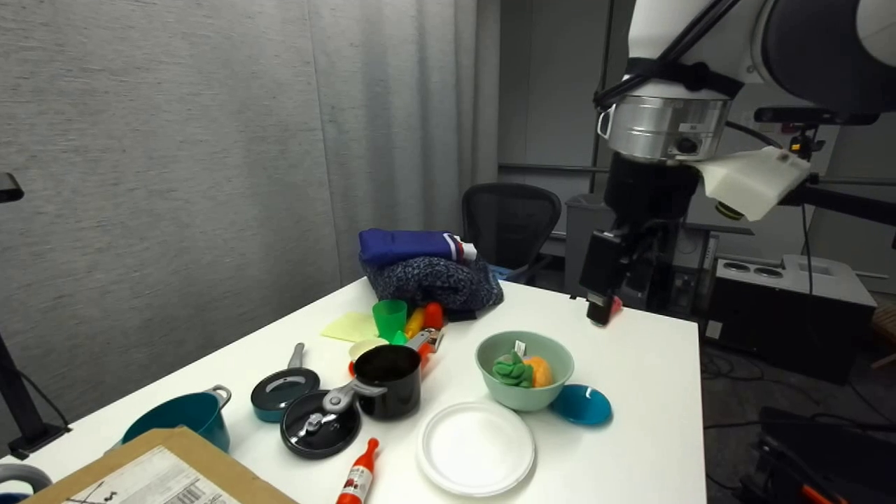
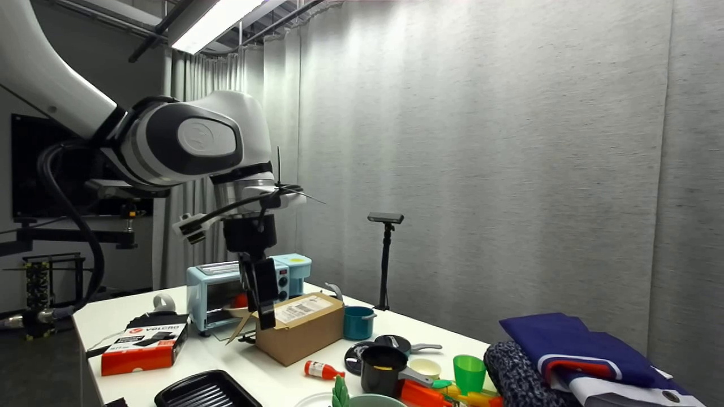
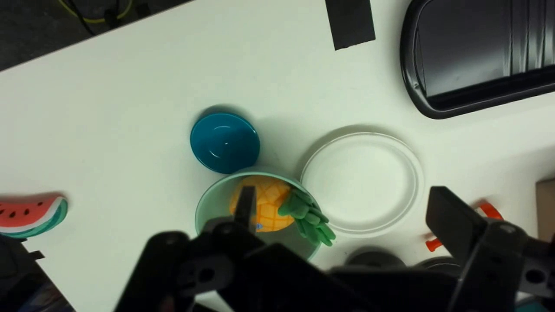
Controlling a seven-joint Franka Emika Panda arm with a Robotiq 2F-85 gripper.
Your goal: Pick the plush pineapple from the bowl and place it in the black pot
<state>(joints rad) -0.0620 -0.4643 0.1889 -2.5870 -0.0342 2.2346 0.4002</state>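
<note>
The plush pineapple (image 3: 273,203), an orange-yellow body with green leaves, lies in the pale mint-green bowl (image 3: 217,195), its leaves over the rim. It also shows in both exterior views, with body (image 1: 540,371) in the bowl (image 1: 521,400) and only leaves (image 2: 340,392) above the bowl's rim (image 2: 376,401). The black pot (image 1: 392,393) stands beyond the white plate; something yellow shows inside the pot (image 2: 378,380) in an exterior view. In the wrist view the pot (image 3: 375,257) is mostly hidden. My gripper (image 3: 342,190) is open and empty, raised above the table; it shows in both exterior views (image 1: 603,308) (image 2: 264,316).
A white plate (image 1: 477,448) and blue dish (image 1: 582,404) lie beside the bowl. A black lid (image 1: 320,424), teal pan (image 1: 285,389) and red bottle (image 1: 358,476) are near the pot. A cardboard box (image 2: 302,333), black tray (image 2: 206,391) and toy watermelon (image 3: 32,215) are around.
</note>
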